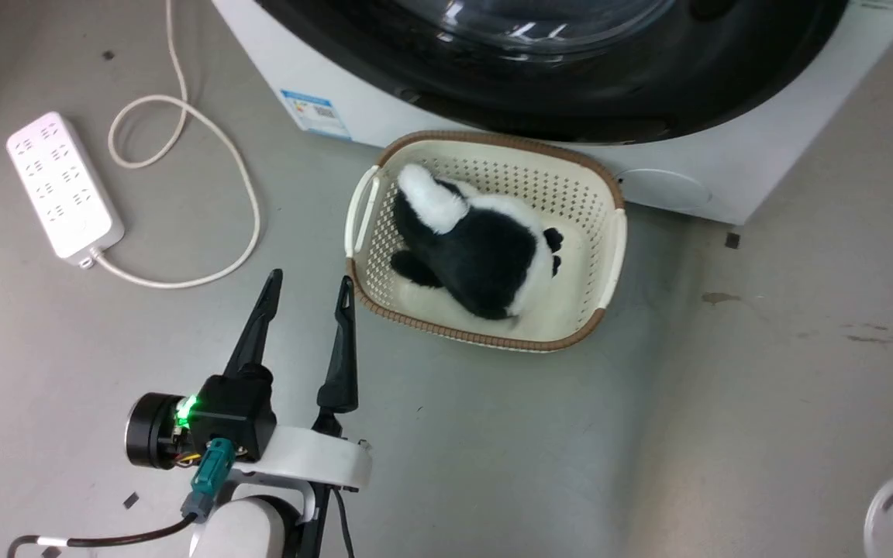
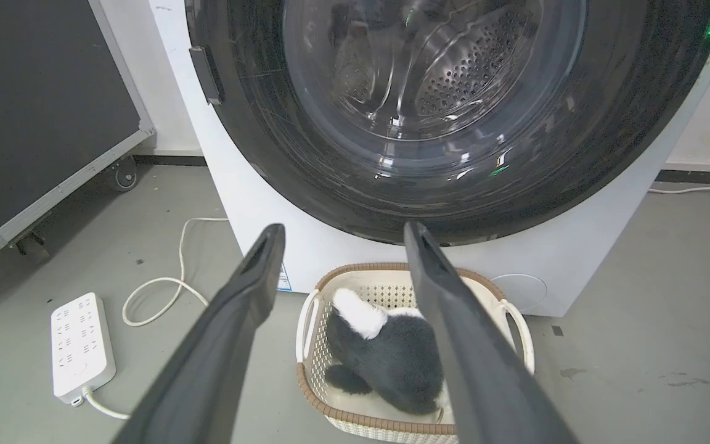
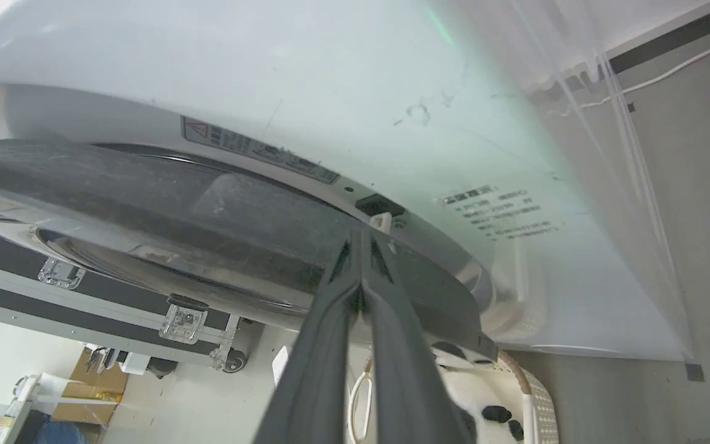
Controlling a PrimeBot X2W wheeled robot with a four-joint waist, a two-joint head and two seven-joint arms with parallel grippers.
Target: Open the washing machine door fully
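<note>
Left arm, nearest me: the forearm sits low over the floor [image 1: 493,434] with the wrist level. The left gripper [image 1: 312,277] points toward the machine, its fingers spread wide and holding nothing, just short of the basket's near left corner. In its wrist view the left gripper [image 2: 342,228] frames the basket.

Beyond it, a cream basket [image 1: 613,232] holding a black-and-white plush toy [image 1: 477,256] stands on the floor against the foot of the washing machine [image 1: 694,186]. A white power strip [image 1: 63,186] lies well to the left.

Farthest is the washing machine door [image 2: 269,123], which covers nearly the whole white front; its hinge side [image 2: 207,74] is on the left. The right arm reaches along that front. The right gripper [image 3: 361,231] has its fingers pressed together on nothing, tips at the door's [image 3: 207,216] rim beside the latch opening [image 3: 379,206], where the door appears slightly ajar. I cannot tell whether they touch.
</note>
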